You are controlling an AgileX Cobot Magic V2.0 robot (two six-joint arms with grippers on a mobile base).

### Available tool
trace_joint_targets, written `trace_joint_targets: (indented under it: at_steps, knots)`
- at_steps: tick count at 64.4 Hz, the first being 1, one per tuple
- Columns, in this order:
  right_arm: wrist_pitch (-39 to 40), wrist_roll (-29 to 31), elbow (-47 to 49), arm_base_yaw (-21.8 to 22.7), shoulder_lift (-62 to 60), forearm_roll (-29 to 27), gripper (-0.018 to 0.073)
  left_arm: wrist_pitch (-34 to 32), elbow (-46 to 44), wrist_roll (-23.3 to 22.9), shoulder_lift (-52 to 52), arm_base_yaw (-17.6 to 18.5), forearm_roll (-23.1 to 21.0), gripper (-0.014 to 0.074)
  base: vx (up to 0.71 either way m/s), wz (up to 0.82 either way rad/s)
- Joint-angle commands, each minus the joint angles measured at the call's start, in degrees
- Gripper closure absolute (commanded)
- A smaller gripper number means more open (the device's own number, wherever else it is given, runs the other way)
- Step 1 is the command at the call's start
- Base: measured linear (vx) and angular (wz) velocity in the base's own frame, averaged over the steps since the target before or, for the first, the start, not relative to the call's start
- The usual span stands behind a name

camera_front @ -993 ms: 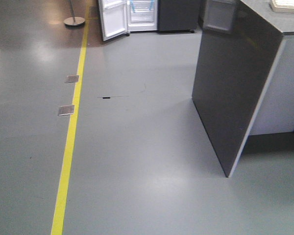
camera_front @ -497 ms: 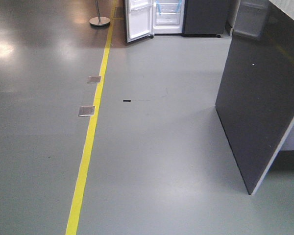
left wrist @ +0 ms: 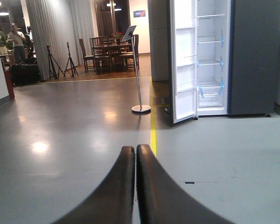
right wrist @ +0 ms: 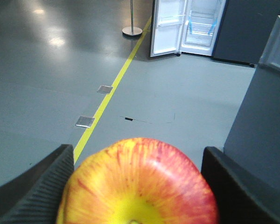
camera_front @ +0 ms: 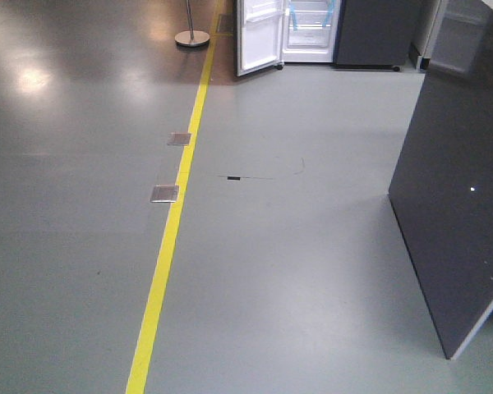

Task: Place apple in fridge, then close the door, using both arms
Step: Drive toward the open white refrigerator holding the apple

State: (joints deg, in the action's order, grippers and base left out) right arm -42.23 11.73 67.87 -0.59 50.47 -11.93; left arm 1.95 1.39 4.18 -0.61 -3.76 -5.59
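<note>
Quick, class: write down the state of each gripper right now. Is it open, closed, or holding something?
Left gripper: closed, holding nothing.
Right gripper: closed on the apple.

Left gripper (left wrist: 136,147) — two fingers (left wrist: 123,186), black, smooth and faintly glossy. Each is long and curved, broad at the base and narrowing to a rounded tip.

Right gripper (right wrist: 139,148) — two pads (right wrist: 39,186), dark grey to black, matte, with angular wedge-like outlines. The pad on the left of the wrist view has fine parallel ribbing across its inner face. The other looks plain, its surface too dark to tell.
</note>
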Motion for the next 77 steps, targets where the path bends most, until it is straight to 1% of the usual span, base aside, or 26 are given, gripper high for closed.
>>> trace_joint_targets:
  at_steps: [1, 32, 77]
  knots:
    - [4.69, 0.42, 1.44, 0.08, -0.34, -0.52, 0.0461, -4.39, -1.02, -0.56, -0.87, 0.34, -0.41, 0.0603, 0.18, 0.12]
    - [4.69, 0.42, 1.44, 0.08, -0.34, -0.52, 0.0461, -4.39, -1.02, -0.56, -0.87, 0.34, -0.41, 0.0603, 0.18, 0.07]
    - [4.69, 0.42, 1.44, 0.08, -0.34, -0.52, 0.0461, -4.39, -1.02, -0.56, -0.87, 0.34, -0.41, 0.0603, 0.21, -0.05]
